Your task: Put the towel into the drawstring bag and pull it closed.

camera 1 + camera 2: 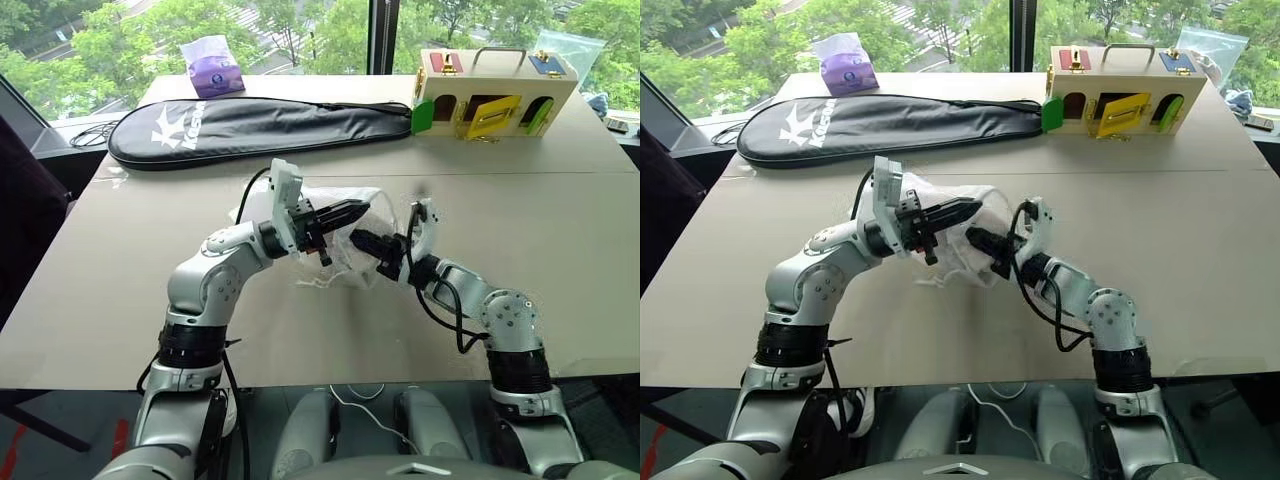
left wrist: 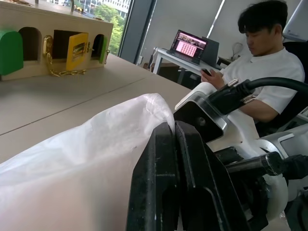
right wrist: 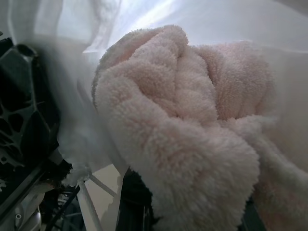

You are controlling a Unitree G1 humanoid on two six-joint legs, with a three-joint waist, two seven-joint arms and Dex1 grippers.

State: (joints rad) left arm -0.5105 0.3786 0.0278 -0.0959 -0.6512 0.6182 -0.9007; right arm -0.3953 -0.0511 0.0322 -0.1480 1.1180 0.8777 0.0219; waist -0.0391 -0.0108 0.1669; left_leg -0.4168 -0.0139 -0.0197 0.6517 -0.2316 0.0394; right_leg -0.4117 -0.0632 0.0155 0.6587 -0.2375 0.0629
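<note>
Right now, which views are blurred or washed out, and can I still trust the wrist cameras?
Right wrist view: the towel fills the frame so close it is soft, and the drawstring bag glows washed out behind it. Left wrist view: the left gripper and bag are sharp; the person behind looks clear. Head views: bright windows, table evenly lit.

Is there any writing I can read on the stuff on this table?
Black racket cover: a white logo and lettering starting with "K"; the rest is too small to read.
Purple tissue pack: printed label, too blurred to read.
Wooden box: no writing visible.
Laptop: screen content unreadable.
</note>
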